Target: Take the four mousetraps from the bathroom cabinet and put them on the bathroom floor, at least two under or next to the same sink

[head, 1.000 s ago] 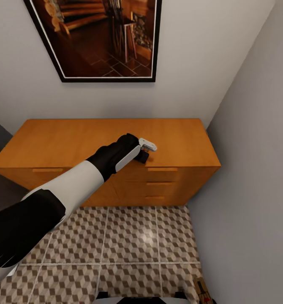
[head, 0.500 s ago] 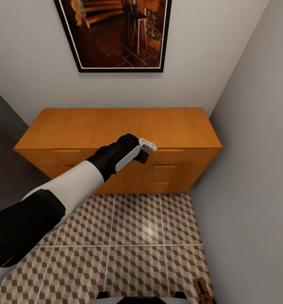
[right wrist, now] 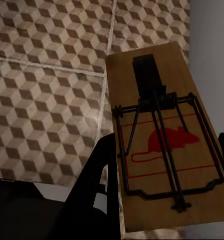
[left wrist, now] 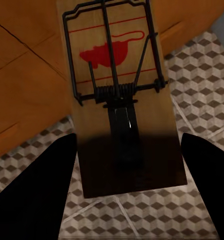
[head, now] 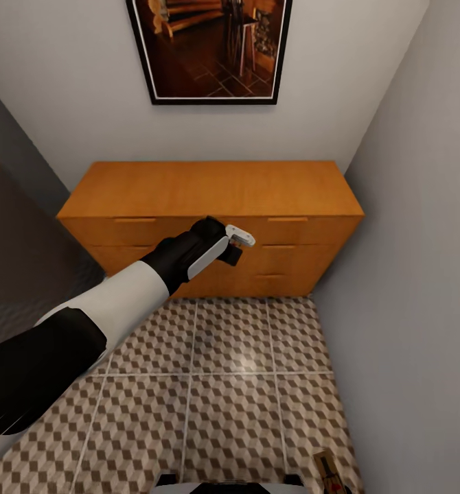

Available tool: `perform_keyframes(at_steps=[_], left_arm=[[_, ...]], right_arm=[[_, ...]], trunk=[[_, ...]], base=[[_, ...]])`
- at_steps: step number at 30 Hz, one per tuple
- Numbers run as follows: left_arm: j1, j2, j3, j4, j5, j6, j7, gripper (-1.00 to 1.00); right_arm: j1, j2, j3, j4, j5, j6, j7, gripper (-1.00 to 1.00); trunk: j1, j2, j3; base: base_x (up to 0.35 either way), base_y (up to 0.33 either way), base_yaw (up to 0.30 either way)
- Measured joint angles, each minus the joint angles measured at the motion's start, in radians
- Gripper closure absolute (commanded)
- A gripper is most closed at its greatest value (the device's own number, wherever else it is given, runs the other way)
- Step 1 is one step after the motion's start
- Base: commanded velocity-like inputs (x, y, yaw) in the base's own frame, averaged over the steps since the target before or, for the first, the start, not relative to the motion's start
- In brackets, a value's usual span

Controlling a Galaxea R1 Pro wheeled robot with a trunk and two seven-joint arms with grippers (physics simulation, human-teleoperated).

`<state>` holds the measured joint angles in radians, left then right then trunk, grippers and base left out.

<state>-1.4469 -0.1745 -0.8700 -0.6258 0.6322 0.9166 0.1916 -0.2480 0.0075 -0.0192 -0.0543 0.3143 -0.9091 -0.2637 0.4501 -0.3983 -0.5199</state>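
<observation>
the left gripper point(head: 235, 245) sits mid-frame in front of the cabinet point(head: 209, 189), its jaws closed on a mousetrap point(left wrist: 123, 100). the right gripper point(right wrist: 167, 190) has its jaws holding a second mousetrap point(right wrist: 164, 150), seen at the lower right corner above the bathroom floor point(head: 230, 391).

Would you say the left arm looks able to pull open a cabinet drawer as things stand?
Probably not yet. The left gripper hangs in front of the cabinet with nothing between them, but its fingers are already closed around a mousetrap, so no free grip is left for a drawer handle.
</observation>
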Motion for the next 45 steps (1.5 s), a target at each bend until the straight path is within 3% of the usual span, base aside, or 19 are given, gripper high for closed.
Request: perform_keyframes(at_steps=[13, 16, 18, 20, 23, 25, 30, 38, 45], left_arm=[[0.003, 0.000, -0.002, 0.023, 0.000, -0.003, 0.001, 1.00], [0.034, 0.000, -0.002, 0.053, 0.001, -0.009, 0.001, 1.00], [0.094, 0.000, -0.002, 0.098, 0.005, -0.049, 0.002, 1.00], [0.170, 0.005, 0.001, 0.177, 0.001, -0.176, -0.002, 1.00], [0.248, 0.025, -0.001, 0.305, 0.003, -0.377, -0.009, 1.00], [0.291, 0.030, 0.000, 0.374, 0.003, -0.477, -0.020, 1.00], [0.451, 0.037, 0.002, 0.609, 0.007, -0.879, -0.109, 1.00], [0.699, 0.115, 0.002, 0.663, 0.020, -1.267, -0.124, 1.00], [0.826, 0.146, 0.002, 0.664, 0.024, -1.441, -0.122, 1.00]], right_arm=[[0.000, 0.000, 0.000, 0.000, 0.000, 0.000, 0.000, 1.00], [0.000, 0.000, 0.000, 0.000, 0.000, 0.000, 0.000, 1.00], [0.000, 0.000, 0.000, 0.000, 0.000, 0.001, 0.000, 1.00], [0.000, 0.000, 0.000, 0.000, 0.000, 0.001, 0.000, 1.00], [0.000, 0.000, -0.001, 0.000, 0.000, 0.002, 0.000, 1.00], [0.000, -0.001, -0.001, 0.000, 0.000, 0.003, 0.000, 1.00], [0.000, -0.001, 0.000, 0.000, 0.000, 0.004, 0.001, 1.00], [-0.016, 0.000, -0.006, -0.007, -0.001, 0.048, 0.001, 1.00], [-0.061, 0.000, -0.007, -0.078, -0.001, 0.170, 0.001, 1.00]], trunk=[[0.000, 0.000, 0.000], [-0.001, 0.000, 0.000], [-0.001, 0.000, 0.000], [0.000, 0.000, 0.000], [-0.001, 0.000, 0.000], [-0.001, 0.000, 0.000], [-0.001, 0.000, 0.000], [-0.001, 0.000, 0.000], [-0.001, 0.000, 0.000]], base=[[-0.241, 0.113, 0.000], [-0.018, 0.007, 0.000], [-0.005, 0.002, 0.000], [-0.002, 0.001, 0.000], [0.000, 0.000, 0.000], [0.000, 0.000, 0.000], [0.000, 0.000, 0.000], [0.000, 0.000, 0.000], [0.000, 0.000, 0.000]])
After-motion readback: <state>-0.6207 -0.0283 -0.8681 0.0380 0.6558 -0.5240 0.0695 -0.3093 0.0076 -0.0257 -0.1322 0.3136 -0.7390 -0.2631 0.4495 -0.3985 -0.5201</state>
